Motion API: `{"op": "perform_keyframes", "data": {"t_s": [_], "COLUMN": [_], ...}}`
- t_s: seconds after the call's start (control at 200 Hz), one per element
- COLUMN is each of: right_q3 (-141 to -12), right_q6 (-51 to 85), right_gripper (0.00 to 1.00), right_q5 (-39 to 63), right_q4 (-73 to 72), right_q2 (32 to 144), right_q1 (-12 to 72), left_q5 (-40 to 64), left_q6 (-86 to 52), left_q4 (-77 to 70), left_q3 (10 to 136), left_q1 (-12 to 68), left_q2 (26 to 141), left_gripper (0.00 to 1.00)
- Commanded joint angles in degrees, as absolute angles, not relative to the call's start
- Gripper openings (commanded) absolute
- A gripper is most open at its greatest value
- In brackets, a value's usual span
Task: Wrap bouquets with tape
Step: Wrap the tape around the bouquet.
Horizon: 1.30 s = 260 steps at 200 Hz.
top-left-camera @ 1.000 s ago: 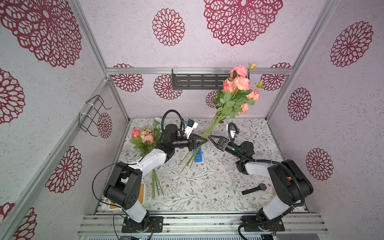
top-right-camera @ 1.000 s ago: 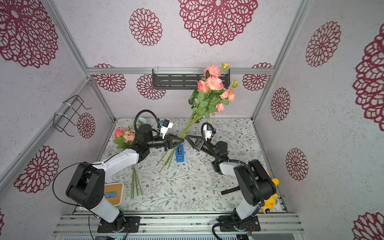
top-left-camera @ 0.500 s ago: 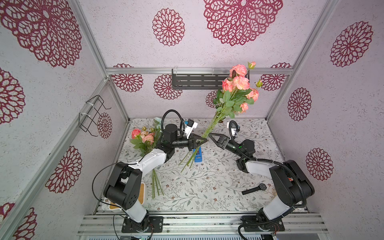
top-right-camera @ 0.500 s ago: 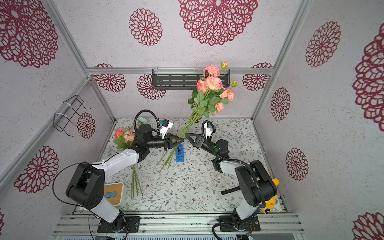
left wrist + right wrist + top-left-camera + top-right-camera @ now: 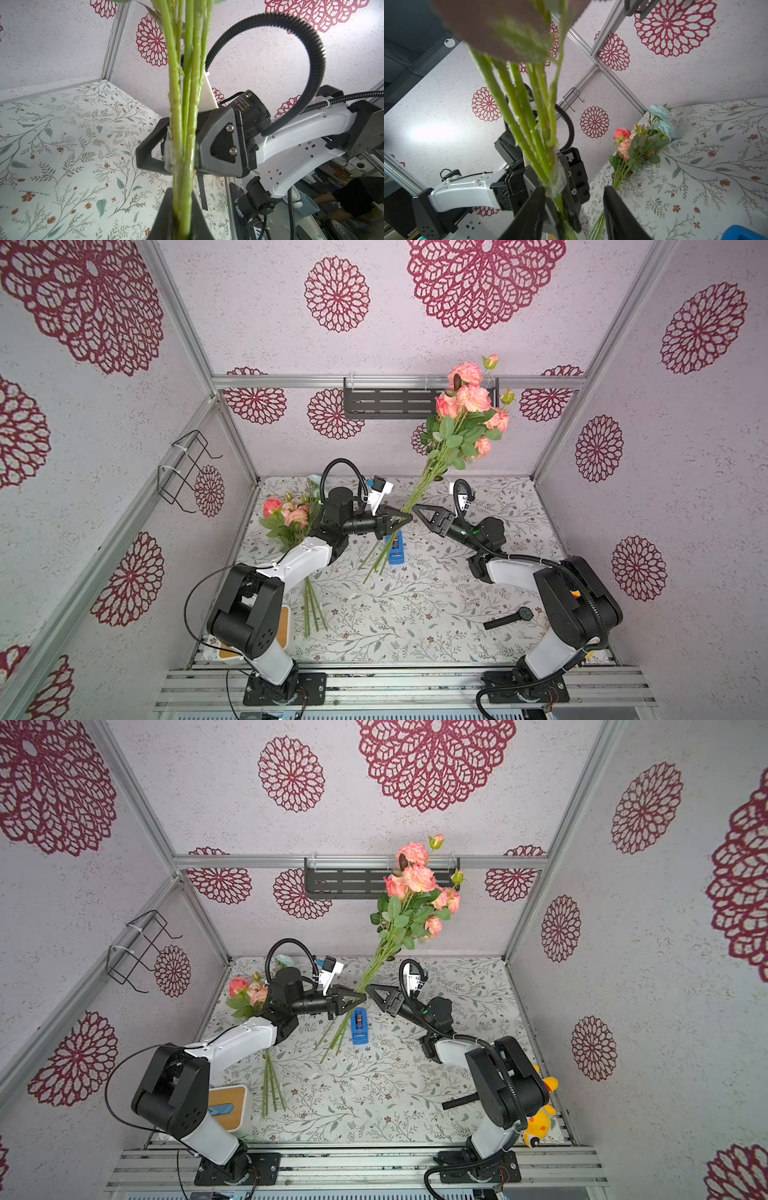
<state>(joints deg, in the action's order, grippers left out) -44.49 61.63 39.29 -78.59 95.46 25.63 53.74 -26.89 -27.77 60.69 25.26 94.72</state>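
While both arms are stretched inward from their bases at the near edge, their tools are held almost tip to tip above the middle of the flowered surface (image 5: 415, 614). The left arm (image 5: 299, 562) is bent at the elbow with its forearm level. The left tool (image 5: 406, 517) is clamped tight on the green stems of the raised bouquet (image 5: 461, 418). That bouquet is held tilted, with its pink and peach blooms high against the back wall and its stem ends down near the surface. The right arm (image 5: 515, 572) is angled forward and toward the left one. The right tool (image 5: 417, 509) is seen with its jaws parted at the same stems, on the bloom side of the left tool's grip. In the wrist views the stems stand in that gap without being squeezed.

A strip of clear tape (image 5: 559, 179) is stuck on the stems there. The blue tape dispenser (image 5: 359, 1026) is lying on the surface beneath the left tool, beside the hanging stem ends. The second bouquet (image 5: 291, 518), with pink, peach and pale blue blooms, is laid on the surface under the left arm. A pale box with a wooden top (image 5: 230, 1106) is set by the left base, and something blue is seen in its slot.
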Motion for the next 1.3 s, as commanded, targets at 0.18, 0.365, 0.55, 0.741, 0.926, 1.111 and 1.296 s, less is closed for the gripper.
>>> {"op": "perform_keyframes", "data": {"t_s": [0.18,0.365,0.55,0.741,0.926,1.111,1.296], "right_q3": [-46.6,-49.2,-50.5,-49.8,-49.2,-51.4,-50.6], "right_q6": [59.9,60.7,62.1,62.1,61.0,61.7,60.3], "right_gripper": [0.52,0.47,0.36,0.12,0.13,0.40,0.10], "right_q5": [38.7,38.7,39.8,40.1,39.7,38.2,37.7], "right_q4": [-80.5,-81.7,-83.0,-83.2,-81.1,-78.3,-73.5], "right_q2": [95.0,97.3,99.3,99.2,98.6,99.4,98.8], "right_q1": [26.1,26.1,26.5,26.7,27.0,27.6,27.4], "left_q5": [55.1,54.9,54.9,54.7,53.8,52.9,52.3], "left_q6": [-28.2,-28.3,-29.5,-31.3,-31.8,-31.2,-31.4], "left_q4": [-34.6,-35.2,-36.7,-39.1,-39.4,-38.3,-37.2], "left_q3": [60.8,60.0,59.8,59.9,60.2,60.6,61.6], "left_q1": [26.2,27.0,27.4,27.7,27.9,29.2,30.3], "left_q2": [96.0,95.8,96.5,97.8,98.3,99.3,101.4], "left_gripper": [0.00,0.00,0.00,0.00,0.00,0.00,0.00]}}
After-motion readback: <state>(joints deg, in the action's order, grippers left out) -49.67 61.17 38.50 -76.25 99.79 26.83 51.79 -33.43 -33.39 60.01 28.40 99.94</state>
